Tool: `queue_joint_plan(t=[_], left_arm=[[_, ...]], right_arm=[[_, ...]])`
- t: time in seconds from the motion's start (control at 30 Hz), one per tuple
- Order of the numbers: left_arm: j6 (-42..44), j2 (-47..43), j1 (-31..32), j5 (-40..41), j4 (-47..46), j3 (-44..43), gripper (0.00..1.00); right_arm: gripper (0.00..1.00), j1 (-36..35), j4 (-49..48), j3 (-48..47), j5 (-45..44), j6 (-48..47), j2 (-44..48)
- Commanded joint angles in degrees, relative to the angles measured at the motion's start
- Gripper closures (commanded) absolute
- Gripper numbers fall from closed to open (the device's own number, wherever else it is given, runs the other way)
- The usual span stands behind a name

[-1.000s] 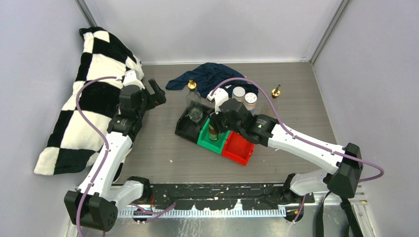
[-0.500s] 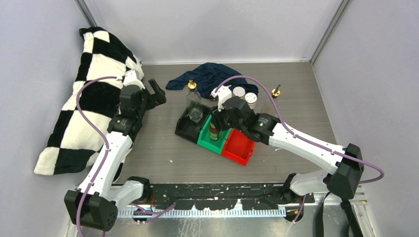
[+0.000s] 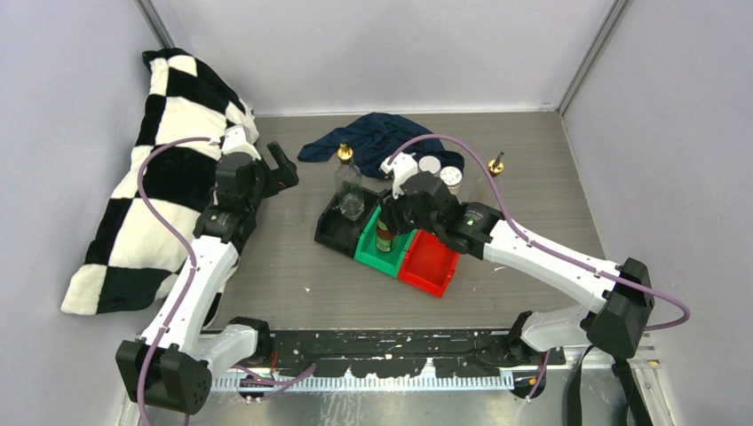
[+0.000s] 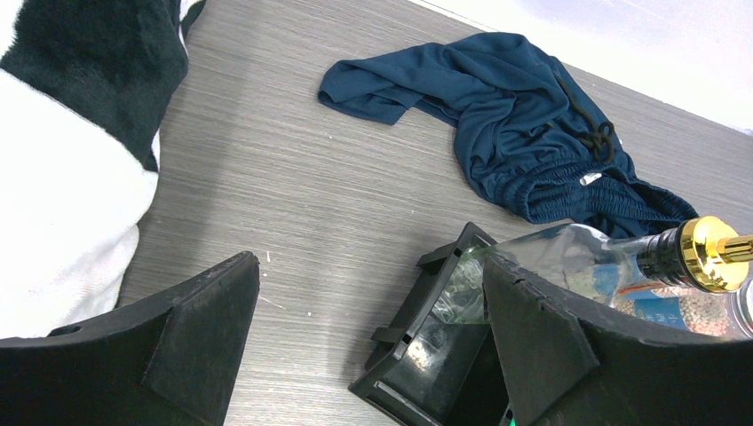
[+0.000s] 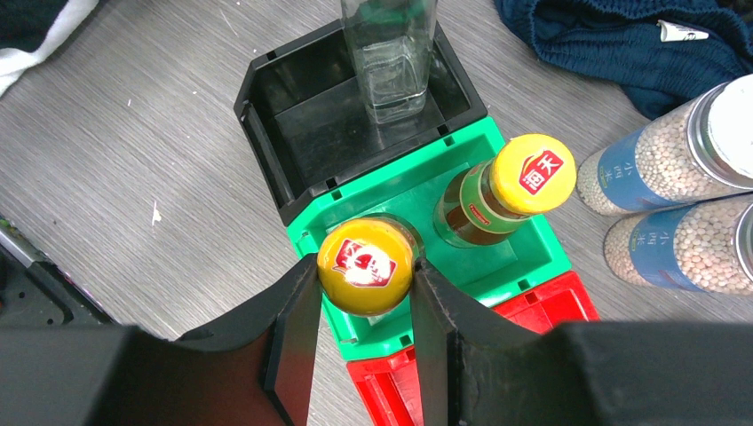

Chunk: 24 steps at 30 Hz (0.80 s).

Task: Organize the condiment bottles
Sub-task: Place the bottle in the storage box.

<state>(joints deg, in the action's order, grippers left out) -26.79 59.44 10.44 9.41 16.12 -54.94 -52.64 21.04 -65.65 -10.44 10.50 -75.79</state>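
— Now, right pincer (image 5: pixel 366 266) is clamped on the yellow cap of a dark bottle (image 5: pixel 364 253), a finger on either side. The bottle is upright at one end of the green bin (image 5: pixel 400 182).

— Is its base down on the bin floor?

— Can't tell, the cap hides it from the wrist view. Its yellow-capped twin (image 5: pixel 530 170) stands just beside it in the same bin.

— How will that bottle handle?

— I'd judge it glass with sauce inside, so weighty for its size, stiff and breakable. That smooth round cap could slip or twist, so the neck just under it looks the surer hold. Better to let go only once it's standing.

— And further out?

— A clear glass bottle (image 5: pixel 391 53) stands upright in the black bin (image 5: pixel 311 142), and the red bin (image 5: pixel 542 306) touches green's other side. Two white-capped jars (image 5: pixel 661 160) wait on the bench (image 5: pixel 178 106) just beside green. The other gold-topped bottle (image 3: pixel 495 166) stands apart, further right.

— Left arm?

— Left pincer (image 4: pixel 371 262) is spread wide, holding nothing, above the bench near the black bin, with the blue cloth (image 4: pixel 533 124) beyond.
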Motion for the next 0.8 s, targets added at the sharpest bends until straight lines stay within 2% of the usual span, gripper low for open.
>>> queue_joint_plan(t=[0.0,0.77], left_arm=[[0.5,-0.03,0.2,0.79,-2.56,0.01,0.03],[0.51,-0.03,0.22,0.7,-2.58,-0.08,0.03]], right_arm=[[0.99,0.36,-6.92,-3.32,0.32,0.57,0.68],[0.99,0.92,-7.31,-2.69,1.35,0.8,-1.2]])
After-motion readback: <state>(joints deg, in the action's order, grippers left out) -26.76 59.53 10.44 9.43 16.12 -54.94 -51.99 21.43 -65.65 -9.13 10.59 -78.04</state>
